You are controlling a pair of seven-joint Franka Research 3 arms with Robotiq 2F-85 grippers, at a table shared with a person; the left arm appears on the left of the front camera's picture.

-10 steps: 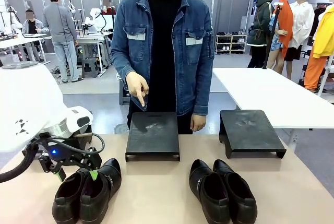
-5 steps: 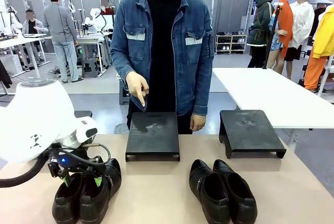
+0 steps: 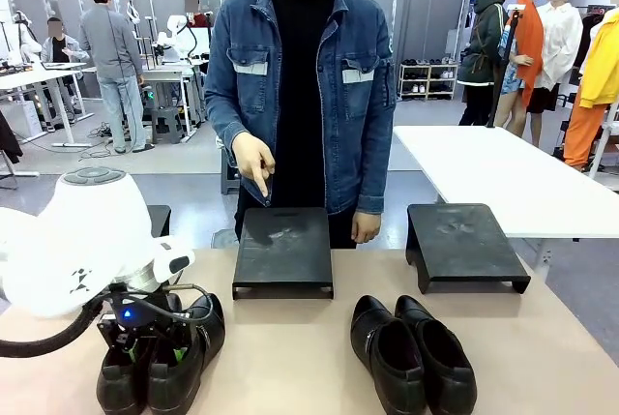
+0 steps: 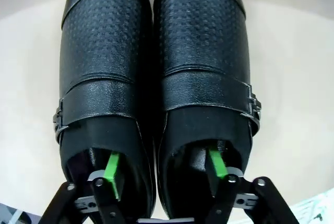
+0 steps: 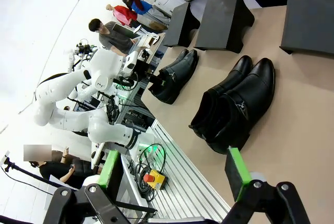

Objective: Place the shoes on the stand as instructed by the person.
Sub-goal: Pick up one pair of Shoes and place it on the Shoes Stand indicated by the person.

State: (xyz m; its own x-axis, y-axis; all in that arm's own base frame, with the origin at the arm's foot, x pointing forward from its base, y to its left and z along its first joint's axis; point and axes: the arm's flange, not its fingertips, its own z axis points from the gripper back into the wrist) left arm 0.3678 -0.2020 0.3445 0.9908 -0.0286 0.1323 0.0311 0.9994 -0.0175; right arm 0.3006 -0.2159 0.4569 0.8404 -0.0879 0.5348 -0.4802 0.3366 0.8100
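Note:
A buckled pair of black shoes (image 3: 189, 362) stands at the table's front left. My left gripper (image 3: 145, 345) is down on it. In the left wrist view one green pad (image 4: 112, 169) sits inside each shoe (image 4: 203, 51), and my left gripper (image 4: 164, 166) is closing on the two inner walls between them. A second, plainer pair of shoes (image 3: 411, 352) lies front right. The person (image 3: 300, 96) in a denim jacket stands at the far side, one hand (image 3: 256, 168) pointing down at the middle stand. My right gripper (image 5: 172, 174) hangs open, high above the table, holding nothing.
A second black stand (image 3: 464, 241) sits at the back right of the table. In the right wrist view both pairs and the stands lie far below, and a metal frame with cables and a red button (image 5: 151, 179) is close by. A white table (image 3: 503, 173) stands behind.
My left arm has swung down and right over the buckled pair, and its fingers have gone into the shoes' openings and are closing in. The person's pointing hand has not moved.

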